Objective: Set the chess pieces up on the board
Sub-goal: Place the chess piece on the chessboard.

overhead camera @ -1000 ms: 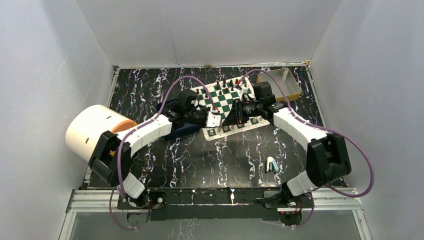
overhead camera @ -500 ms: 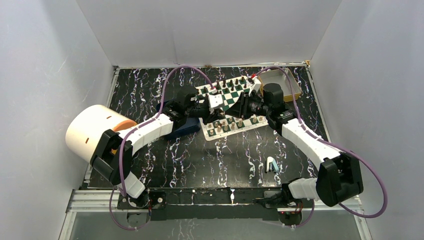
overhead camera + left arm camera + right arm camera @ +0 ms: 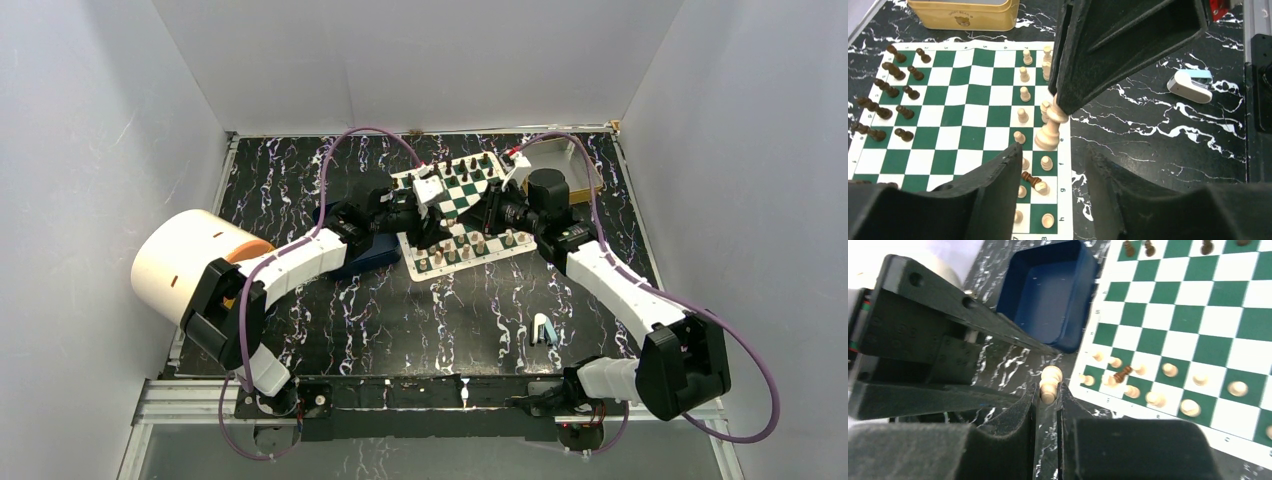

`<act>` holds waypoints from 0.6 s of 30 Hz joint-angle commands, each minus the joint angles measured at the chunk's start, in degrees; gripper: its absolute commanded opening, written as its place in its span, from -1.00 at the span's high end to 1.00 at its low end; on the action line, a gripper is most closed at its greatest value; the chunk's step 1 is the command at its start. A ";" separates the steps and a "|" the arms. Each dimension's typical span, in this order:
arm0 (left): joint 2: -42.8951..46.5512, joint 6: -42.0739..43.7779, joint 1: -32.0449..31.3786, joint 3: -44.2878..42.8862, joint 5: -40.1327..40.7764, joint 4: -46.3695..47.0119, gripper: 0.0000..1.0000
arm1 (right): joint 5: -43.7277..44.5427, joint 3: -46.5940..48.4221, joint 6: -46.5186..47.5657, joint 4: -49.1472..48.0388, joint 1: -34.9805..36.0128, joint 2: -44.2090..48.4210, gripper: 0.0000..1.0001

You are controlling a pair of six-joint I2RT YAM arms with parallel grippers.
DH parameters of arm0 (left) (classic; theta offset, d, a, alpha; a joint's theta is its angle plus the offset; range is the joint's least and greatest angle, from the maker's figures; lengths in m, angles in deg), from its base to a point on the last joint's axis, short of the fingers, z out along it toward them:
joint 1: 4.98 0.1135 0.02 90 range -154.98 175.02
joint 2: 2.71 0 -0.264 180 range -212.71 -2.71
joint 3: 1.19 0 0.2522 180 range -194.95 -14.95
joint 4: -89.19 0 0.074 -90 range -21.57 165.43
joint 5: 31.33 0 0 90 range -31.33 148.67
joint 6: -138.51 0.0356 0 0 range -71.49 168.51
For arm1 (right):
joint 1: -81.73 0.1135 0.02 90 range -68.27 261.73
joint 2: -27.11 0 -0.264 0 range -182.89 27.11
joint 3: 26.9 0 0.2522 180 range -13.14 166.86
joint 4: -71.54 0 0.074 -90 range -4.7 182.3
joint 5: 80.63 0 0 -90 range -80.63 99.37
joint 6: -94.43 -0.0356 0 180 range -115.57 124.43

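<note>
The green and white board (image 3: 455,200) lies at the back of the table. Cream chess pieces (image 3: 1023,93) stand in two rows along its near side, dark ones (image 3: 895,92) along the far side. My right gripper (image 3: 1048,390) is shut on a tall cream piece (image 3: 1050,381). In the left wrist view that piece (image 3: 1049,135) hangs from the right gripper (image 3: 1060,107) over the board's edge squares. My left gripper (image 3: 1054,152) is open just beside it with nothing between its fingers. A dark piece (image 3: 1029,178) lies tipped against a cream one.
A blue tray (image 3: 1053,295) sits left of the board, a yellow tin (image 3: 965,12) right of it. A small white and blue stapler (image 3: 542,329) lies on the marble table in front. A big cream cylinder (image 3: 185,262) stands at the left.
Both grippers have moved from the board's near edge toward its middle and come together. The right elbow has swung outward. The left jaws now stand apart.
</note>
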 commanded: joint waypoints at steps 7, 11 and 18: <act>4.41 -1.26 0.53 3.29 8.16 -3.43 -0.26 | 20.94 6.40 12.00 16.90 -0.47 -0.87 0.66; 6.67 0.39 2.62 2.69 10.47 -7.83 -0.80 | 27.93 7.27 14.95 20.86 -0.56 -3.80 0.64; 13.59 -2.02 6.71 6.87 16.17 -8.67 -0.80 | 31.52 8.38 14.60 22.16 -0.66 -9.81 0.64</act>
